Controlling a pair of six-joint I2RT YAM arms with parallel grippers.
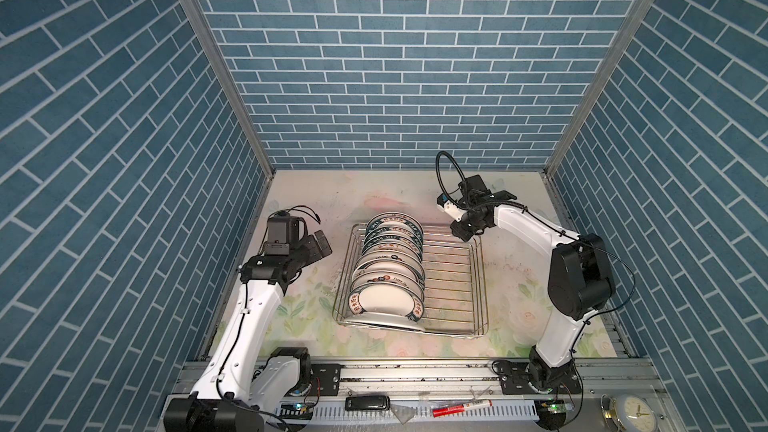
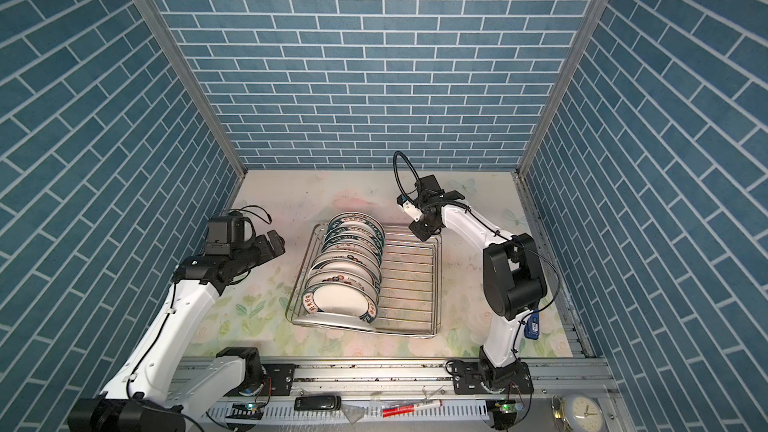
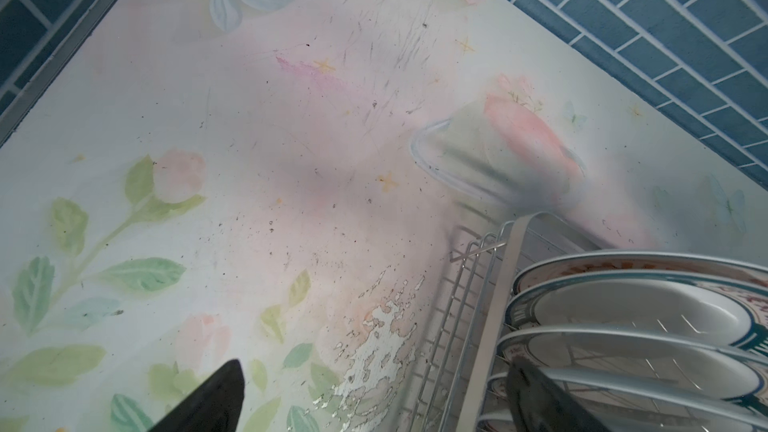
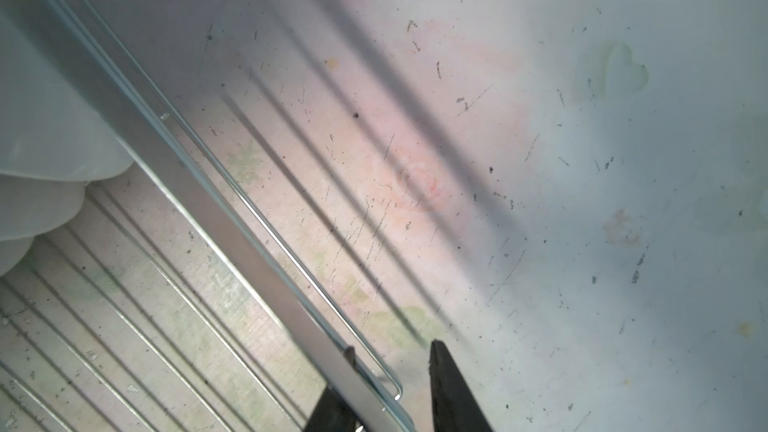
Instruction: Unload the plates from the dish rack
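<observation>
Eight-ish plates (image 1: 388, 272) all slotted in dish rack (image 1: 455, 284), none out. Right gripper (image 4: 392, 349) straddles its far rim, not clamped yet; I'd pinch to steady. Left gripper (image 1: 319, 243) gaping alongside, should take first plate.

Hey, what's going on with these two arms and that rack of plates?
No plate is out yet: the plates all sit in the dish rack. The right end effector straddles the rack's far right corner rim, jaws not clamped. The left end effector hovers wide open beside the rack's left side, holding nothing.
</observation>
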